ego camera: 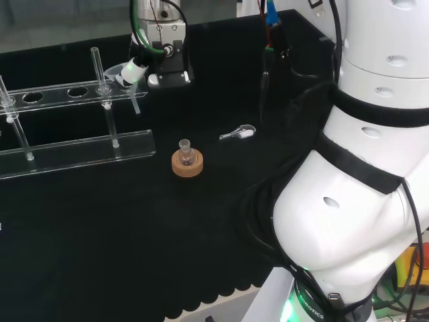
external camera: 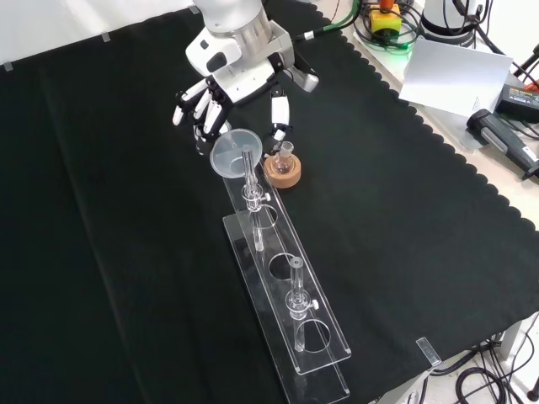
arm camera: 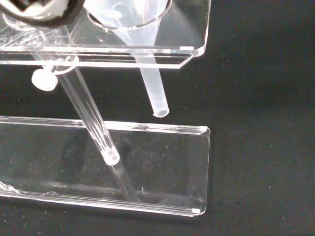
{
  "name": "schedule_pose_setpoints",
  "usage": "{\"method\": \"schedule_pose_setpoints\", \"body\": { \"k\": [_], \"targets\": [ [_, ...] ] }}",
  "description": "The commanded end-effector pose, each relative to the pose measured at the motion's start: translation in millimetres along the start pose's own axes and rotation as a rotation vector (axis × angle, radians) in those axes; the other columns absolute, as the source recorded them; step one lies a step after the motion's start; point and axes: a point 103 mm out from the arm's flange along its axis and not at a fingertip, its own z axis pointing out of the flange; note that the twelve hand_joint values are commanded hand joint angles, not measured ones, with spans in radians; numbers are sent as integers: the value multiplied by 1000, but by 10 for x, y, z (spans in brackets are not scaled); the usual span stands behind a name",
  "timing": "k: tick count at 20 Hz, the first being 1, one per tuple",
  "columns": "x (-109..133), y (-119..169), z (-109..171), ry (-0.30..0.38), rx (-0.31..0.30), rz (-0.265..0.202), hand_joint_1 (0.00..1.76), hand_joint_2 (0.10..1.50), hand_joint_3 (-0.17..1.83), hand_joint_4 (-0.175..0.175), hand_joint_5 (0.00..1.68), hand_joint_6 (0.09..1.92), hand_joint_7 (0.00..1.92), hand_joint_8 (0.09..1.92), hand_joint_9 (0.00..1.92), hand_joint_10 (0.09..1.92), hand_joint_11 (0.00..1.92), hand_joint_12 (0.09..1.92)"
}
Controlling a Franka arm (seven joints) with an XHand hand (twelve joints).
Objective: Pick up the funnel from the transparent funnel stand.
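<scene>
The hand (external camera: 221,99), fingers spread open, hovers just behind the light, slippery-looking funnel (external camera: 232,155), best pinched at its rim.

In the front view the white arm reaches in from the top, its wrist tilted downward with the robot hand (external camera: 221,105) hanging low over the counter (external camera: 101,252). The fingers (external camera: 195,105) are spread and only slightly bent, the thumb (external camera: 277,112) set apart on the right, nothing gripped between them.
</scene>
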Motion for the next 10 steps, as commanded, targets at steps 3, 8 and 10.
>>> {"method": "schedule_pose_setpoints", "body": {
  "k": [3, 8, 10],
  "targets": [
    [39, 0, 83, 11, 87, -23, 744, 511, 636, -9, 560, 87, 815, 236, 505, 526, 0, 643],
    [69, 28, 120, -1, 127, -40, 658, 492, 615, -25, 343, 87, 540, 219, 299, 638, 0, 353],
    [82, 40, 126, -4, 136, -44, 643, 493, 600, -30, 305, 87, 481, 237, 253, 668, 0, 295]
  ]
}}
